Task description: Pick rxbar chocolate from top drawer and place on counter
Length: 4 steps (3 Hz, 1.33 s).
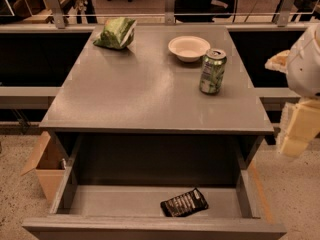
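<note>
The rxbar chocolate [184,203] is a black wrapped bar with pale lettering. It lies flat on the floor of the open top drawer [150,226], right of its middle and near the front panel. The counter [145,89] is the grey cabinet top above the drawer. My gripper [299,130] is the cream-coloured part at the right edge of the view, below the white arm. It hangs beside the counter's right front corner, outside the drawer and well apart from the bar. It holds nothing that I can see.
On the counter stand a green soda can [212,71] at the right, a white bowl [189,48] behind it and a green snack bag [116,33] at the back left. A brown cardboard box [46,166] sits on the floor left of the drawer.
</note>
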Tool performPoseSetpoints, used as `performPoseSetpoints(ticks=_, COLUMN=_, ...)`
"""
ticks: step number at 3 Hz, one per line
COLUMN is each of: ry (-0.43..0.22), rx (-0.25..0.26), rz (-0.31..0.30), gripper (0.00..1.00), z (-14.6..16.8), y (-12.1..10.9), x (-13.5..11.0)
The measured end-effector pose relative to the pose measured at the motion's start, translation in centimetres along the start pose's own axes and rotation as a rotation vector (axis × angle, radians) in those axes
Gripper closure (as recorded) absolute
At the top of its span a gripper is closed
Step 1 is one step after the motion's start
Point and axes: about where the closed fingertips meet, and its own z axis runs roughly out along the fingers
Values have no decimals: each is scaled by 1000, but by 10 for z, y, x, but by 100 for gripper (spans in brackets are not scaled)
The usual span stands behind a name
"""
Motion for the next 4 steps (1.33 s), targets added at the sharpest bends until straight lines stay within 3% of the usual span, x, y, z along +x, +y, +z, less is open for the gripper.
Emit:
performPoseSetpoints(ticks=3, ry=149, rx=-126, rz=-216, gripper=0, z=82, y=67, x=-12)
performPoseSetpoints(ticks=4, ry=147, rx=-124, rz=-221, gripper=0, z=83, y=67, x=-14)
